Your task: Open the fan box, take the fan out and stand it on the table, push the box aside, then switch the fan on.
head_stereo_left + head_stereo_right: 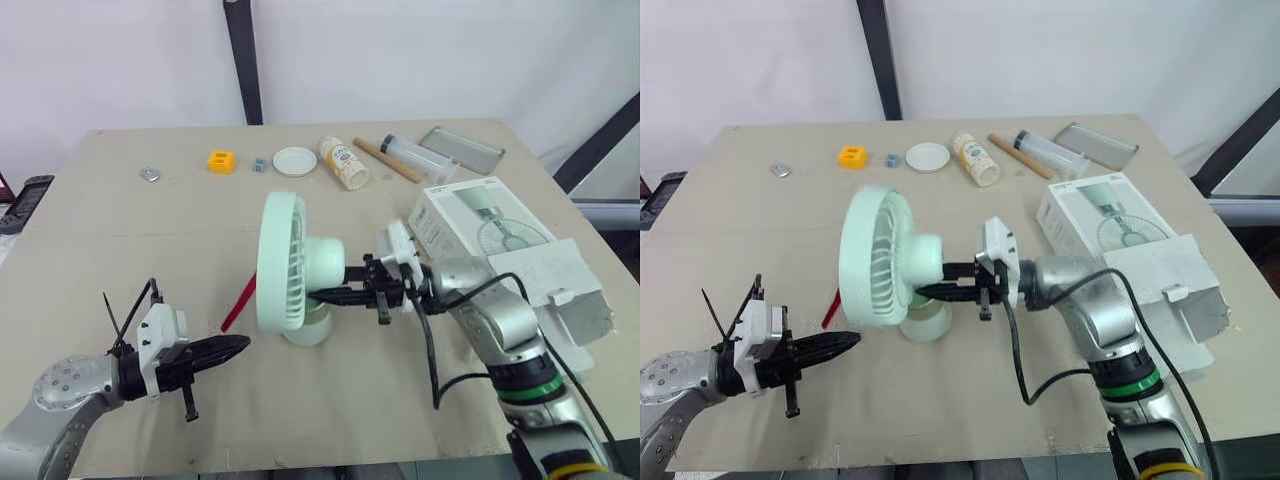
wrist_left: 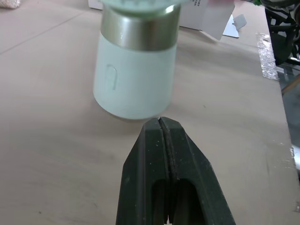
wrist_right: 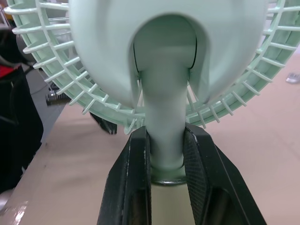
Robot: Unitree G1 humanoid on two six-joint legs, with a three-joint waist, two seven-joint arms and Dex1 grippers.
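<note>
Matte tan surface (image 1: 150,260) lies under a round, ribbed mint plastic fan (image 1: 285,265) mid-frame, right gripper (image 1: 330,295) pinching its smooth neck, left gripper (image 1: 235,347) pressed together lower left.

The fan (image 1: 290,265) is smooth, faintly glossy plastic; a brushed metal band (image 2: 140,30) rings its base. The table (image 1: 120,260) is matt pale wood. The box (image 1: 480,225) is glossy white card. The left gripper (image 2: 162,123) is matt, grainy black plastic. Upper right, the tray (image 1: 462,148) is dull metal.

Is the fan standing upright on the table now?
Not yet: the fan is held base-down just above the table, with the right gripper clamping its neck.
</note>
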